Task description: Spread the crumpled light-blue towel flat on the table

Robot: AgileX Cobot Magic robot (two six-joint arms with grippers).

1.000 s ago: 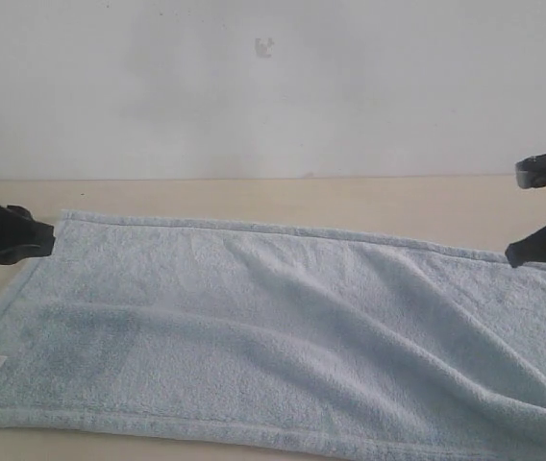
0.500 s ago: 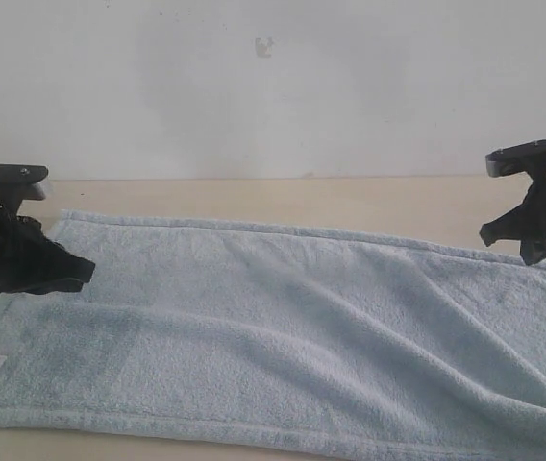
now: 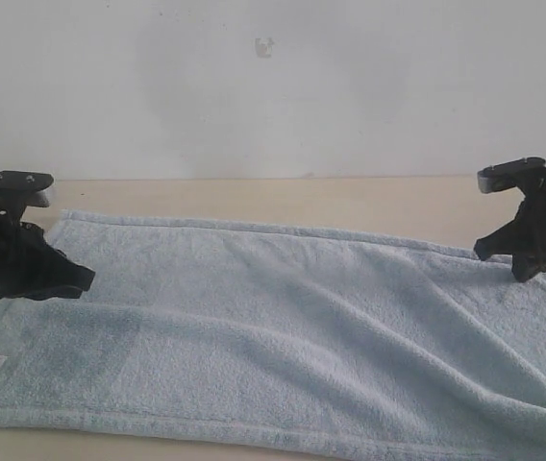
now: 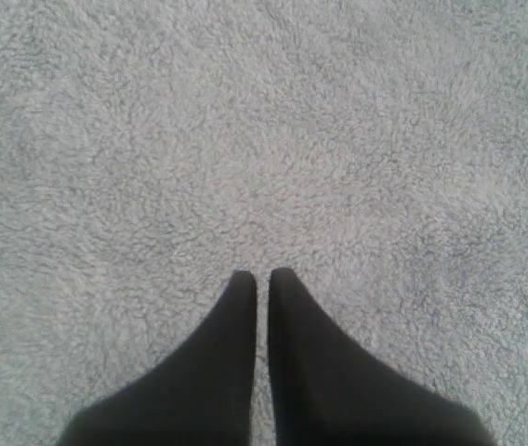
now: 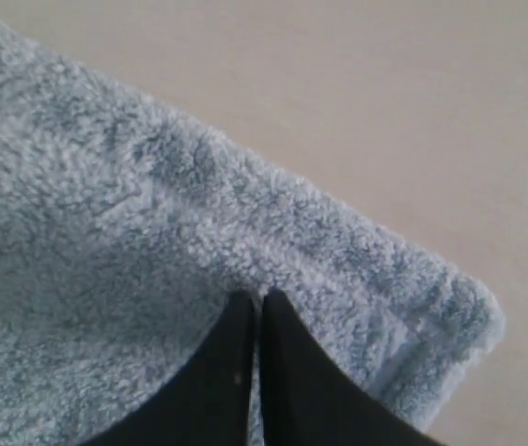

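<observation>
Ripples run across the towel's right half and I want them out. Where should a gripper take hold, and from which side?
Probably the hemmed far-right corner of the towel, coming in from the bare table beyond it. The hem is a firmer ridge than the pile, and the folds run diagonally toward that side, so an outward pull should stretch them.

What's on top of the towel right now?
The left gripper, over the left part of the towel, and the right gripper, at its far right corner, both closed. The table shows around it; underneath is hidden.
</observation>
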